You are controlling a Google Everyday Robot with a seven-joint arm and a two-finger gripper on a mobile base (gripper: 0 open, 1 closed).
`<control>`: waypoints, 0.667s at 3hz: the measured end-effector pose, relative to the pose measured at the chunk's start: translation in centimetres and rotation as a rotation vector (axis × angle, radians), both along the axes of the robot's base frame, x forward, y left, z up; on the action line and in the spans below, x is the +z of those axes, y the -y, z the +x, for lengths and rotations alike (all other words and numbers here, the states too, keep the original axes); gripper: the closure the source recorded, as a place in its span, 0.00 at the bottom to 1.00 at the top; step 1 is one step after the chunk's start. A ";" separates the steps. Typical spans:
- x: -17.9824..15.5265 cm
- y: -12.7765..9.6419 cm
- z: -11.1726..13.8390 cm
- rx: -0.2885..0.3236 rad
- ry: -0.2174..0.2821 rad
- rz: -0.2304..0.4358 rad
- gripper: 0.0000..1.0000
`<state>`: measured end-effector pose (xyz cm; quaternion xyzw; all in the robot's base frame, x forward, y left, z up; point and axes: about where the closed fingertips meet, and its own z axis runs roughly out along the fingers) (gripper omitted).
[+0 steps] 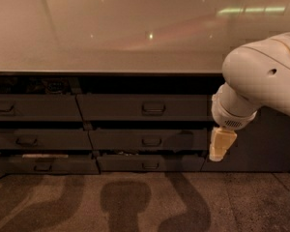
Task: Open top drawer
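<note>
Bulky white robot arm point(263, 79) fills the right side, nearest the camera, elbow-like joint bent downward. Cream-coloured gripper point(221, 144) hangs from its ribbed wrist and points down (open or closed: cannot tell). It holds nothing visible.

Speckled brown floor point(63, 202) below carries soft dark shadows point(125, 197) of the arm.

Behind stands the dark grey cabinet of drawers in three rows. The gripper sits in front of the cabinet's right end at middle-row height, just right of the dark grey middle drawer point(147, 140).

The wide dark grey top drawer point(111, 108) is in the centre of the top row, front roughly flush. Its small rectangular loop handle point(153, 108) is up-left of the gripper, well apart and untouched.

The glossy beige countertop point(111, 37) lies above, farthest back.
</note>
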<state>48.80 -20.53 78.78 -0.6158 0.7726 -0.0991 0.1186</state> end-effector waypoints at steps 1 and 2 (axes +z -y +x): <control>-0.2 -0.5 -0.2 0.115 -0.031 -0.051 0.00; -0.6 -0.9 -0.8 0.313 -0.108 -0.162 0.00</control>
